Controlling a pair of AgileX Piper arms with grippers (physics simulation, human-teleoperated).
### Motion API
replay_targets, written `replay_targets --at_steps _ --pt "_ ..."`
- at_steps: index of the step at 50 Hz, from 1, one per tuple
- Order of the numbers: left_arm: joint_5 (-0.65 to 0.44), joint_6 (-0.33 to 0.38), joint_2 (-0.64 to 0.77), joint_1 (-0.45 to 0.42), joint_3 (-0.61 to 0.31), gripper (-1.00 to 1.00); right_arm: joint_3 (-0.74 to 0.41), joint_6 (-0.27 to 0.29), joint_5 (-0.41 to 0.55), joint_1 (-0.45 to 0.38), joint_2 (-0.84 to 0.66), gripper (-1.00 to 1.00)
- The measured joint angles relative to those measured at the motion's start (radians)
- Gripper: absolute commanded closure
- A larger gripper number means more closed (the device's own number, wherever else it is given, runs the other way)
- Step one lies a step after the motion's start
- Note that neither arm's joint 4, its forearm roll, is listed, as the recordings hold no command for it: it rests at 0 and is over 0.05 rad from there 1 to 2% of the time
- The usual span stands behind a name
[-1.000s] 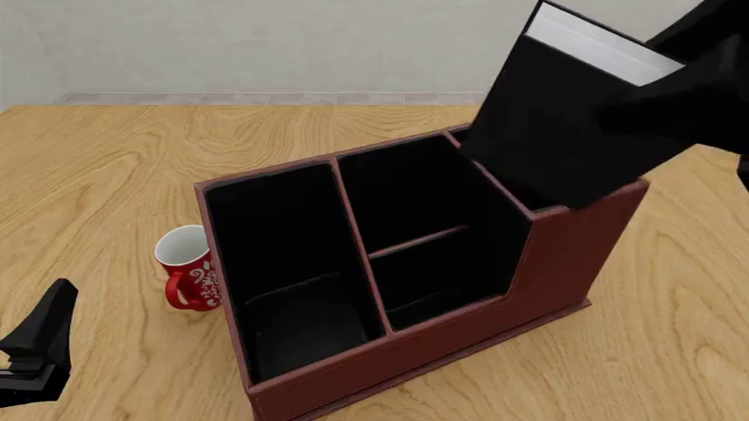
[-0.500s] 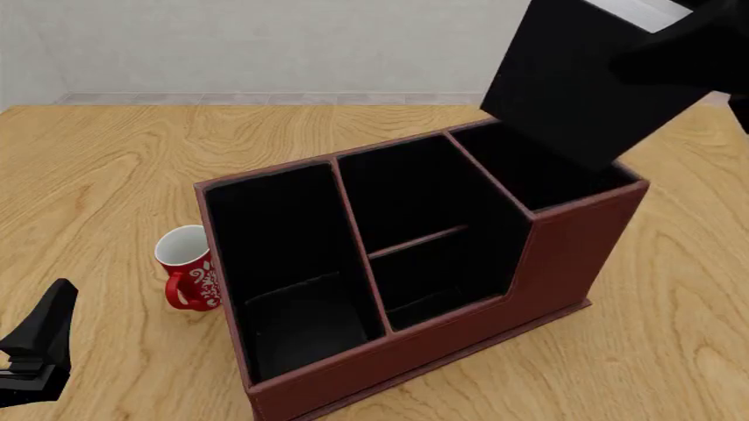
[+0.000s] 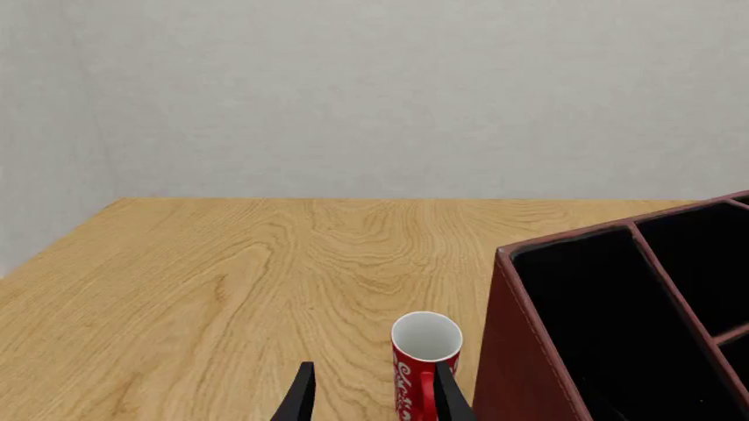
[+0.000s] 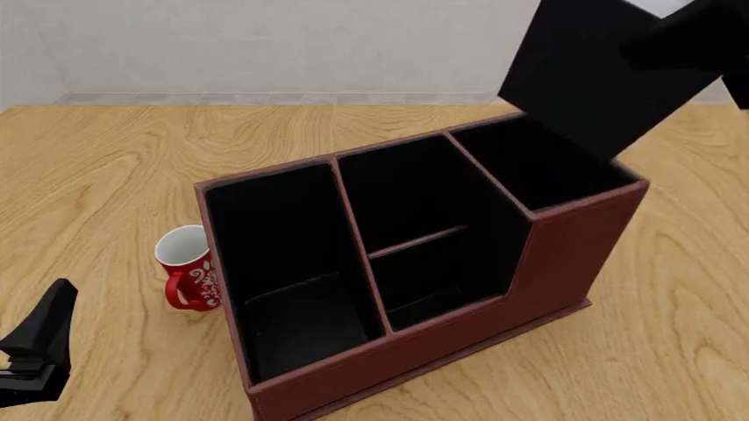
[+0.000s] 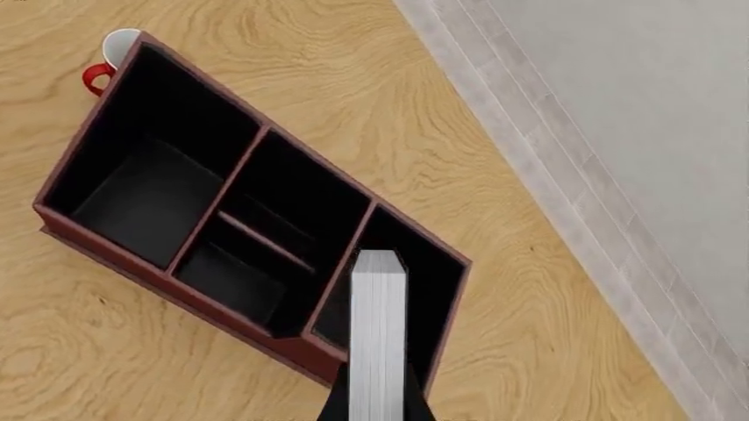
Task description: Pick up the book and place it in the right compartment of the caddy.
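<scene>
The black book [image 4: 585,74] hangs tilted in the air at the top right, its lower corner just above the right compartment [image 4: 550,162] of the reddish-brown caddy [image 4: 468,351]. My right gripper [image 4: 661,48] is shut on the book's upper part. In the right wrist view the book's white page edge [image 5: 377,333] faces up at the camera, above the right compartment [image 5: 431,263] of the caddy [image 5: 140,254]. My left gripper [image 4: 35,351] rests low at the near left, open [image 3: 372,403] and holding nothing.
A red mug [image 4: 188,267] with a white inside stands on the wooden table [image 4: 105,175] just left of the caddy, in front of my left gripper's fingers [image 3: 295,399]. The mug [image 3: 424,351] is close to the caddy's wall [image 3: 515,351]. A pale wall rises behind the table.
The right gripper has lifted the book up and slightly right; a second ago its lower end overlapped the right compartment, now it hangs above the rim. The left arm has not moved.
</scene>
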State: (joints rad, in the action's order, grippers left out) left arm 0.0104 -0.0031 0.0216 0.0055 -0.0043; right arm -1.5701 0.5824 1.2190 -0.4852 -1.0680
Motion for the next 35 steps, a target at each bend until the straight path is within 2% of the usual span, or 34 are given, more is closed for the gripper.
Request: replay_targets --at_steps 6,12,20,35 --pt "-0.002 0.0 -0.002 0.0 0.0 -1.0 -0.004 -0.003 0.0 0.01 -0.005 1.0" --pt "-0.003 0.0 -0.002 0.001 -0.001 -1.0 -0.016 0.039 0.001 0.025 -0.003 1.0" --pt "-0.003 0.0 -0.002 0.001 -0.001 -1.0 -0.025 0.068 0.001 0.036 -0.001 1.0" --pt "0.005 0.0 0.007 0.007 -0.002 -1.0 -0.034 0.083 0.001 0.043 -0.01 1.0"
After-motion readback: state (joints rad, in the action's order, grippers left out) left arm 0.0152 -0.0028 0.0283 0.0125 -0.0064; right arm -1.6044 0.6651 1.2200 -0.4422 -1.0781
